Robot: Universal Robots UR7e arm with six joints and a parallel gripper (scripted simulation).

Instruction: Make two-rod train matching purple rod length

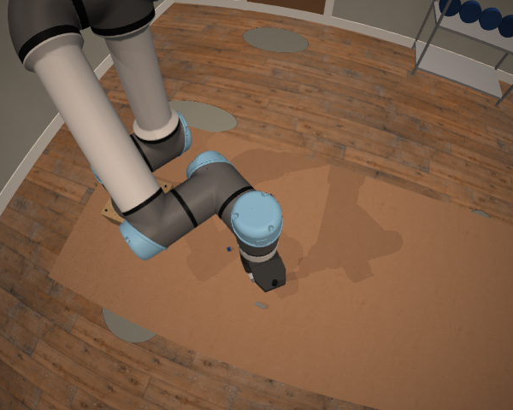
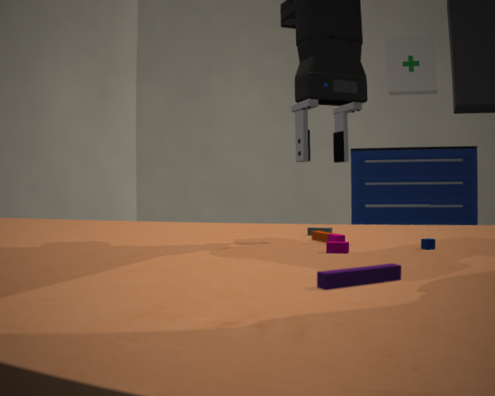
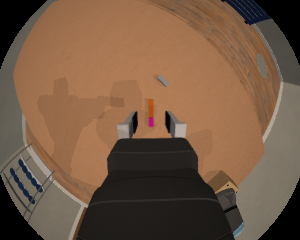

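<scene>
My gripper [image 2: 321, 147] [image 3: 151, 118] is open and holds nothing, raised above the tabletop [image 1: 380, 308] [image 2: 153, 298] [image 3: 90, 50]. Orange rod [image 2: 320, 236] [image 3: 151, 107] and one magenta rod [image 2: 337, 238] [image 3: 151, 122] lie end to end, in line. Purple rod [image 2: 358, 276] lies well apart from them.

The arm [image 1: 93, 119] has off-white tubes, dark grey joints, black rings and light-blue caps; the jaws [image 2: 321, 161] are silver with black pads [image 2: 338, 147] [image 3: 135, 122].

rods on the table [image 1: 380, 308] [image 2: 175, 341] [image 3: 90, 50], exterior view.
end-to-end pair [image 2: 329, 237] [image 3: 151, 111]; rear rod [image 1: 260, 305] [image 2: 319, 231] [image 3: 162, 81] behind; middle rod [image 2: 337, 247], then longest rod [image 1: 271, 195] [image 2: 358, 276], before; shortest rod [image 1: 228, 248] [image 2: 427, 244] right.
</scene>
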